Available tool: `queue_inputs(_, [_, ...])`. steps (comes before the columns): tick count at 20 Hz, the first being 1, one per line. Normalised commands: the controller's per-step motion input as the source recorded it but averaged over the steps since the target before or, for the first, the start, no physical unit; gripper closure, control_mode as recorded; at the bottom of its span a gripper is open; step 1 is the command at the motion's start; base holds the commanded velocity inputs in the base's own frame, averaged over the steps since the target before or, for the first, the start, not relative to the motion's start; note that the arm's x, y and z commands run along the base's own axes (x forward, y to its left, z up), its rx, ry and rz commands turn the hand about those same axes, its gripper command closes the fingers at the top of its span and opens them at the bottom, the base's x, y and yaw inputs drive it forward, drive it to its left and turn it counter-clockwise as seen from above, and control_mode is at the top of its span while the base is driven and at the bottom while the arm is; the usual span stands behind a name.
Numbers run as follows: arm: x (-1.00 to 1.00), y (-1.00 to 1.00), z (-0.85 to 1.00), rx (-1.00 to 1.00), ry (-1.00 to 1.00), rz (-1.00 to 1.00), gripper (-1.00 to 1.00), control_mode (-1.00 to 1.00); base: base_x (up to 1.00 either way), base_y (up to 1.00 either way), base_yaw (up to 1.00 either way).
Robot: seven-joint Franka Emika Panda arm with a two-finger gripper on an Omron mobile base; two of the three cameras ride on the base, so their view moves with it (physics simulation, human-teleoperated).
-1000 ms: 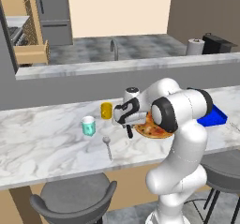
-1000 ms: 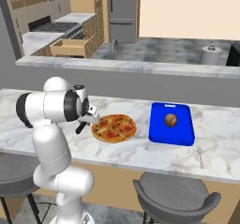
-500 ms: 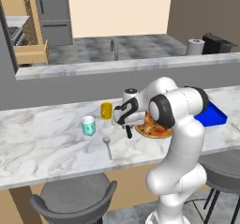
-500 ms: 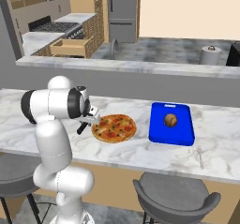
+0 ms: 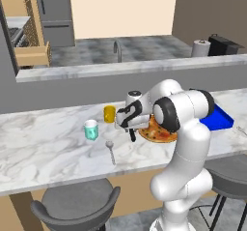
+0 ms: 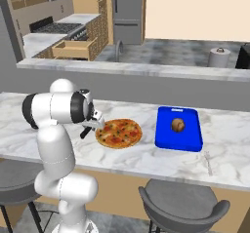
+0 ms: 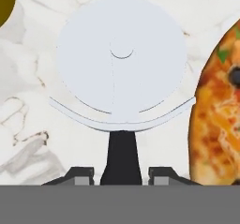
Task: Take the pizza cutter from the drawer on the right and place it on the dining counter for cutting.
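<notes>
You have the pizza cutter's black handle loose between the two open fingertips (image 7: pixel 78 174), with the round blade pointing away from the hand toward the marble below; that hold kept the wheel clear of the fingers and let the tool go down blade first. In the left base view the gripper (image 5: pixel 130 124) hangs low over the dining counter (image 5: pixel 43 148), with the dark handle poking down from it, just at the 9 o'clock edge of the pizza (image 5: pixel 157 131). That spot makes sense for setting the cutter down: the tool ends up beside the food, not on it. In the hand view the pizza runs along the 3 o'clock side of the blade, near it but not under it, so you have bare marble beneath. The yellow cup (image 5: pixel 110 113) sits at about 10 o'clock from the gripper, the teal cup (image 5: pixel 90 129) near 9 o'clock and the silver spoon (image 5: pixel 111 150) toward 7 o'clock, all apart from the drop point. The drawer (image 6: pixel 74 49) stands pulled out across the kitchen, its job done. I judge you have already released the cutter; whether the blade touches the counter, I cannot tell.
</notes>
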Motion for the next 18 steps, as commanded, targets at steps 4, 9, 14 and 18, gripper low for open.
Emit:
queue_inputs(4, [0.0, 0.0, 0.0, 0.0, 0.0, 0.0, -1.0, -1.0, 0.0, 0.0, 0.0])
queue_inputs(9, [0.0, 0.0, 0.08, 0.0, 0.0, 0.0, -1.0, -1.0, 0.0, 0.0, 0.0])
queue_inputs(14, [-0.18, 0.0, 0.63, 0.0, -0.03, 0.0, -1.0, -1.0, 0.0, 0.0, 0.0])
queue_inputs(18, [-0.25, 0.0, 0.79, 0.0, -0.05, 0.0, -1.0, -1.0, 0.0, 0.0, 0.0])
